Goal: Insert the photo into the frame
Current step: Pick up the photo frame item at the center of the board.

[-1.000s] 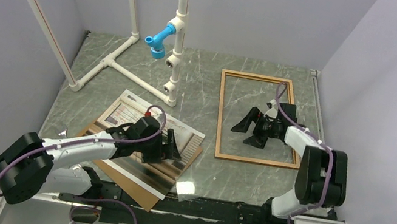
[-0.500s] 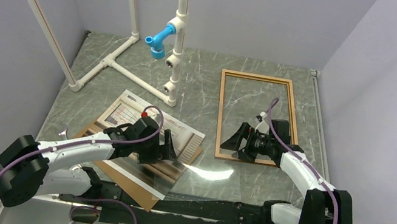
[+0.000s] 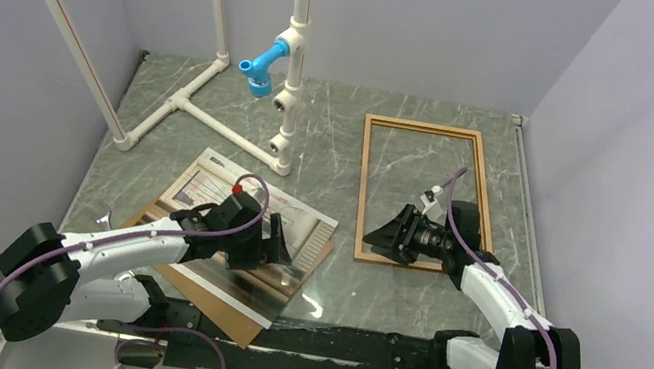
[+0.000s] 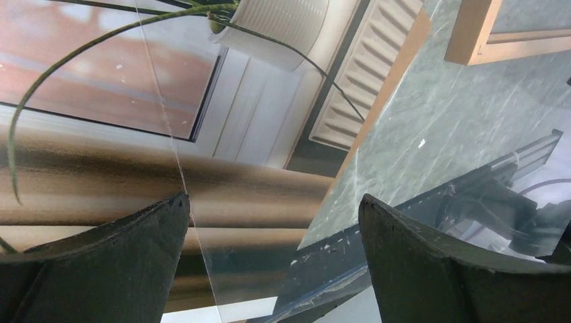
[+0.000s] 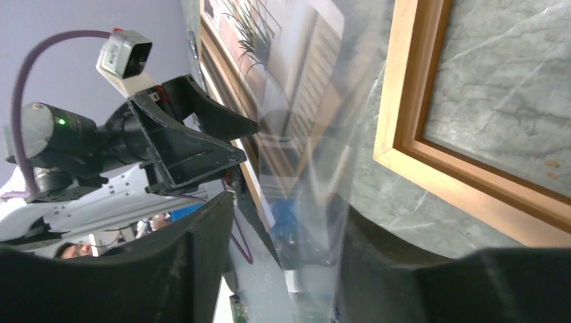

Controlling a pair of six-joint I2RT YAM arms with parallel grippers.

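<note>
Left fingers (image 4: 101, 269): standing wide apart and gripping nothing, hovering over the photo (image 3: 237, 209), well left of the frame (image 3: 364, 191).
Right fingers (image 5: 195, 269): standing apart just outside the frame's near left corner and pointing away from it. An edge of the clear pane (image 5: 316, 222) is passing through their gap, and neither finger is visibly pressing on it.
Photo: lying picture-side up on the brown backing board (image 3: 224, 316), left of the frame and at an angle to it.
Frame: lying flat on the worktop (image 3: 332, 135), with bare marble showing through its opening.
Edges: the pane is lying across the photo's near right corner, left of the frame.
Open room: bare worktop is showing left of the frame, on its far side and inside it.
Count: one photo, one frame, one pane and one board are lying out, and two arms are working.
</note>
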